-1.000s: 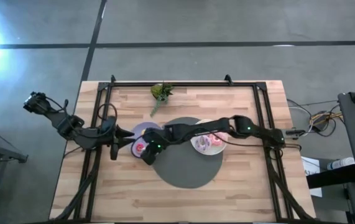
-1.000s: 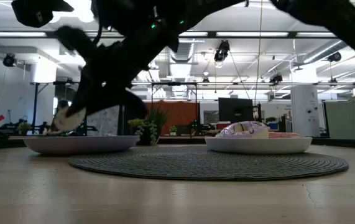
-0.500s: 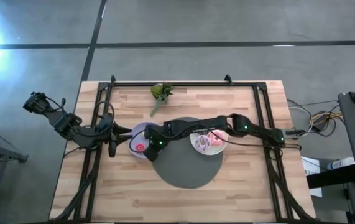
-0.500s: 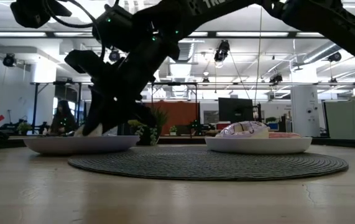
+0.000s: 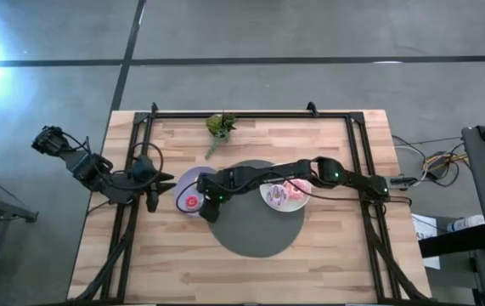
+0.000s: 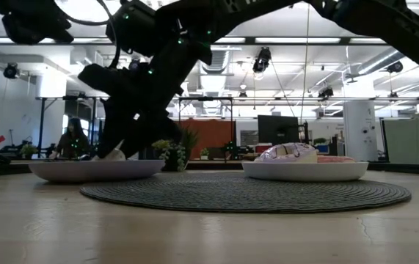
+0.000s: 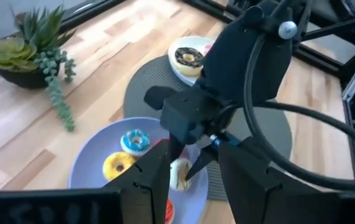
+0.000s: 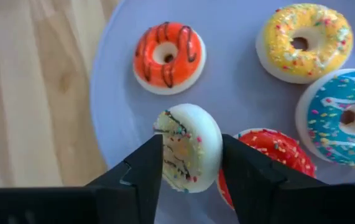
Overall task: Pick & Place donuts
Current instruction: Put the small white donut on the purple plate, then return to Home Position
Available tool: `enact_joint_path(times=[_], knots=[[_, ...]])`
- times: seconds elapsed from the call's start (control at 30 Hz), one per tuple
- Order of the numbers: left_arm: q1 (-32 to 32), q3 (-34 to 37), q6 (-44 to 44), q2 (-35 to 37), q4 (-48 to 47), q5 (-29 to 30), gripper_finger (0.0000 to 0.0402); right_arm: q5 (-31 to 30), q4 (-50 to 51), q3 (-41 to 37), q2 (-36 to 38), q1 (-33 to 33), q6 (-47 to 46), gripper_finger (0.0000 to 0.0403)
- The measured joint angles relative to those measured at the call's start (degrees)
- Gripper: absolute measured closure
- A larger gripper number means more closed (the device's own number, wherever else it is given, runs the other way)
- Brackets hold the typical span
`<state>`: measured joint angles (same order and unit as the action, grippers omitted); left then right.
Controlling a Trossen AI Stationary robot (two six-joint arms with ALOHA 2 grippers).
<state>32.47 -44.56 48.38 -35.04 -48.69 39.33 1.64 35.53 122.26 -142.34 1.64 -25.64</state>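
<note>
The right gripper [image 8: 188, 163] is positioned low over the lavender plate [image 5: 184, 180], the destination dish at the left of the round grey mat [image 5: 255, 234]. A white sprinkled donut [image 8: 189, 147] stands on edge between its two fingers. The fingers are parted and flank the donut closely; whether the pads are in contact with it cannot be told, so the donut may be just released or about to be. The tilted pose suggests it has not yet settled flat.

Four other donuts lie flat on the same plate: an orange one with dark stripes [image 8: 169, 57], a yellow one [image 8: 301, 42], a teal one [image 8: 342, 117] and a red one [image 8: 270, 158], which lies just beside the white donut and is partly hidden by it. Grouping them here is consistent with this plate serving as the drop-off point.

The white plate [image 5: 269, 197] on the mat retains a brown-frosted donut [image 7: 188, 58] and a pink one [image 5: 296, 194], presumably awaiting transfer.

The left gripper [image 5: 162, 181] waits beside the lavender plate with its fingers apart, holding nothing and clear of the right arm's path. A small green plant [image 5: 219, 126] stands well apart, toward the table's far edge.
</note>
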Motion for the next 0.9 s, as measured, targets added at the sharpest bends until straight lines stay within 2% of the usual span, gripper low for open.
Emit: enact_joint_path(times=[0.33,0.5,0.6,0.67,0.77,0.9], knots=[[0.0,0.0,1.29,2.43,-4.92,0.24,0.029,-0.8,2.56,0.33,2.83,0.93,7.67,0.0239],[0.0,0.0,1.29,2.83,-5.12,0.28,0.029,-8.86,6.35,0.33,4.65,1.27,11.04,0.0239],[0.0,0.0,1.31,2.83,-5.48,0.36,0.029,-11.05,7.18,0.33,6.77,1.52,13.12,0.0239],[0.0,0.0,1.36,2.84,-5.47,0.37,0.029,-10.04,7.18,0.15,8.44,1.54,14.82,0.0239],[-0.02,0.14,2.36,3.09,-5.33,0.44,0.029,-5.12,7.38,-1.04,10.83,1.47,15.99,0.0239],[-0.02,3.77,3.18,4.31,-3.0,-0.68,0.029,-0.93,5.23,-6.73,13.78,1.95,13.66,0.0243]])
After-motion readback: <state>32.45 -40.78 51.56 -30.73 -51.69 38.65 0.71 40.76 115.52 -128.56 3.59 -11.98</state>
